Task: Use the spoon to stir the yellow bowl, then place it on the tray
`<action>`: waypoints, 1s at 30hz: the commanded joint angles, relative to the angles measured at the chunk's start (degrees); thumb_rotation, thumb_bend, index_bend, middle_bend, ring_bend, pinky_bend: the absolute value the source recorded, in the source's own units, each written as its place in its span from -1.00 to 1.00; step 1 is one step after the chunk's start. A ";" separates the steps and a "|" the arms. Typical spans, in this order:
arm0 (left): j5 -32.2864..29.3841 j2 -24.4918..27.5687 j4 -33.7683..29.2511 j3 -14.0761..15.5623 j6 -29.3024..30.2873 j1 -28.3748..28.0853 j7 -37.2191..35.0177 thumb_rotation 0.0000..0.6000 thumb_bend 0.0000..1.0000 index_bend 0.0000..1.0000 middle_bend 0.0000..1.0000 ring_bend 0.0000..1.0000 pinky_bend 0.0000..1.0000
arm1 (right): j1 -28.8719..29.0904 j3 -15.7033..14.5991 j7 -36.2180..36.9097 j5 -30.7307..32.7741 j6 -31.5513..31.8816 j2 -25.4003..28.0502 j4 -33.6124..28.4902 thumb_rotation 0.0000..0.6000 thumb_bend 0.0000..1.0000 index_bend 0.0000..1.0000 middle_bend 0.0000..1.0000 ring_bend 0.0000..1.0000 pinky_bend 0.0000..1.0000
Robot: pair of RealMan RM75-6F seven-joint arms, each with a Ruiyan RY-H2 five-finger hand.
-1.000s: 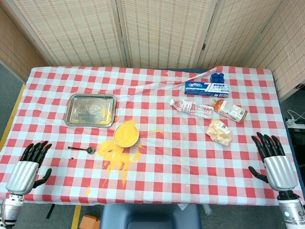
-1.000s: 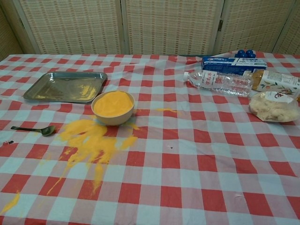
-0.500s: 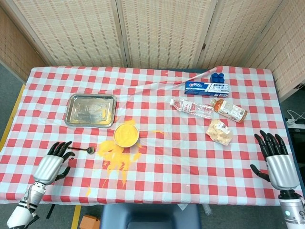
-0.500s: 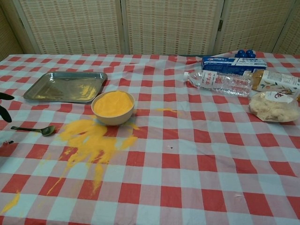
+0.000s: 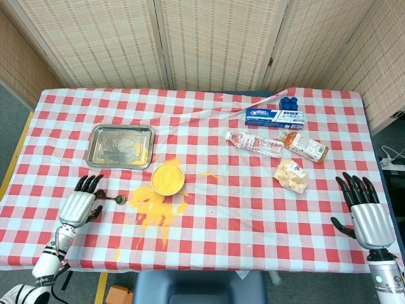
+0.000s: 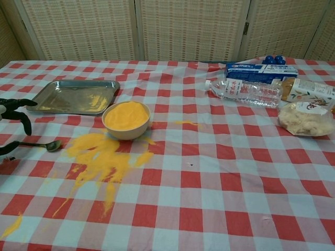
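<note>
A small dark metal spoon (image 5: 115,199) (image 6: 46,145) lies flat on the checked cloth, bowl end toward the yellow bowl (image 5: 168,179) (image 6: 125,119), which is full of yellow powder. My left hand (image 5: 81,203) (image 6: 12,121) hovers over the spoon's handle end, fingers spread and holding nothing. The steel tray (image 5: 121,146) (image 6: 70,97) sits behind the spoon, with yellow dust in it. My right hand (image 5: 365,214) stays open near the table's front right corner, far from all of this.
Spilled yellow powder (image 5: 155,212) (image 6: 99,159) spreads in front of the bowl. At the back right lie a toothpaste box (image 5: 274,116), a water bottle (image 5: 255,144), a drink bottle (image 5: 305,145) and a snack bag (image 5: 291,175).
My left hand has moved in from the table's front left edge, down and rightward, until it is over the spoon's handle. The right hand has barely shifted.
</note>
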 commanded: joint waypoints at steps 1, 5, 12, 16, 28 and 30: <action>-0.22 -2.78 3.74 -0.31 -0.15 -1.14 -1.19 1.00 -0.11 -0.14 -1.00 -1.00 -0.94 | -0.02 -0.01 -0.02 0.10 -0.06 0.03 -0.04 1.00 -0.79 -1.00 -1.00 -1.00 -1.00; -0.05 -5.09 7.18 -0.32 0.06 -1.95 -1.68 1.00 -0.11 -0.15 -1.00 -1.00 -0.94 | -0.02 -0.02 -0.07 0.24 -0.16 0.05 -0.08 1.00 -0.79 -1.00 -1.00 -1.00 -1.00; -0.27 -7.95 11.40 0.07 -0.70 -2.94 -2.23 1.00 -0.10 -0.14 -1.00 -1.00 -0.93 | -0.08 -0.03 0.06 0.25 -0.06 0.12 -0.14 1.00 -0.79 -1.00 -1.00 -1.00 -1.00; -0.23 -9.33 13.28 0.35 -1.04 -3.45 -2.47 1.00 -0.10 -0.11 -1.00 -1.00 -0.93 | -0.06 -0.03 0.02 0.34 -0.16 0.15 -0.18 1.00 -0.79 -1.00 -1.00 -1.00 -1.00; -0.52 -12.26 17.74 0.79 -2.43 -4.78 -3.73 1.00 -0.10 -0.04 -1.00 -1.00 -0.92 | -0.12 0.02 0.15 0.61 -0.20 0.29 -0.28 1.00 -0.79 -1.00 -1.00 -1.00 -1.00; -0.64 -12.43 18.24 0.83 -2.68 -4.91 -3.99 1.00 -0.11 -0.03 -1.00 -1.00 -0.92 | -0.10 0.04 0.14 0.71 -0.28 0.29 -0.26 1.00 -0.79 -1.00 -1.00 -1.00 -1.00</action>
